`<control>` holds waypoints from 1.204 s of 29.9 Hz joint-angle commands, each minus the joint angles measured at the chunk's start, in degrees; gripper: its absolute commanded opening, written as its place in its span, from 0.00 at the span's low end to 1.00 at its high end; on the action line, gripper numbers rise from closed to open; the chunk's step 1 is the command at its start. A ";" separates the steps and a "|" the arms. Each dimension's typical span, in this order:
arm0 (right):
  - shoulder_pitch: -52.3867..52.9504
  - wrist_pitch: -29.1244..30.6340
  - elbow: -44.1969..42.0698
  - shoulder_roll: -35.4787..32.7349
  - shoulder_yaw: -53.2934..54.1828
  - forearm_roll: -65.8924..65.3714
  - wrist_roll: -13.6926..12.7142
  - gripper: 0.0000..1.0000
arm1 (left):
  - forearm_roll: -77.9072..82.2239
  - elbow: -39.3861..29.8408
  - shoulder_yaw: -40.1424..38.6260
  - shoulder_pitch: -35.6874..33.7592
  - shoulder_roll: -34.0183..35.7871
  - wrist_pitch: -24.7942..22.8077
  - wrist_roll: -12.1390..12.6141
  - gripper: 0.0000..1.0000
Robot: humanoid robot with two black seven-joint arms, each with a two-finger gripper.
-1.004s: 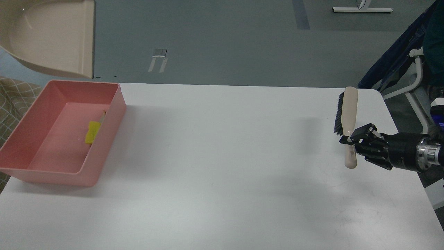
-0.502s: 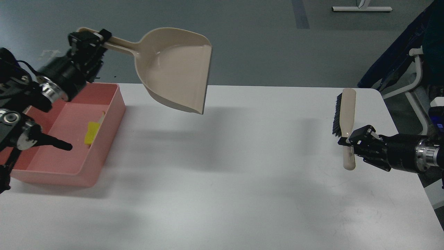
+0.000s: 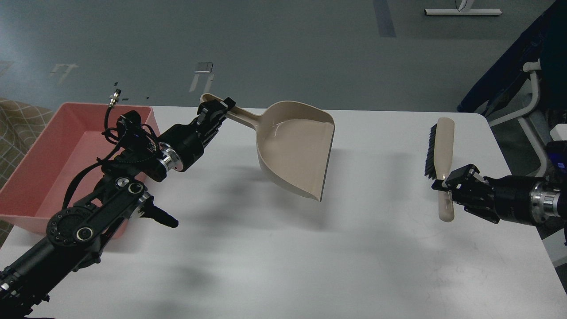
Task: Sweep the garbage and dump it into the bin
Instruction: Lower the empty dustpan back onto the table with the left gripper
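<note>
Head view: your left gripper (image 3: 215,111) pinches the dustpan (image 3: 294,148) handle, pan tilted above surface (image 3: 283,266) centre. Right gripper (image 3: 447,182) clamps the brush (image 3: 439,153) at the right edge. Bin (image 3: 26,168) sits in the far-left corner — garbage hidden behind your left arm. Lower carelessly and the lip jams.

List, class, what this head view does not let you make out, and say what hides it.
- Garbage: not visible; the left arm covers much of the pink bin's floor.
- Bin's near right corner: behind the left arm.
- Left gripper fingers on the dustpan handle: dark, hard to separate.
- Right arm past the right gripper holding the brush: cut off by the right edge.
</note>
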 commanded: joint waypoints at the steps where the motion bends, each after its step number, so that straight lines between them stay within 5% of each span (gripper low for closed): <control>1: 0.00 0.00 0.00 0.00 -0.02 0.00 0.01 0.00 | 1.24 3.28 0.60 0.10 -2.07 0.27 -0.57 0.00; 27: -0.44 0.00 0.53 0.08 -0.02 0.00 0.01 0.00 | 3.62 6.01 2.45 3.00 -5.41 1.41 -1.10 0.00; 36: -0.53 0.00 0.61 0.08 -0.02 0.00 0.01 0.00 | 3.53 6.01 2.45 3.09 -5.41 2.20 -1.19 0.46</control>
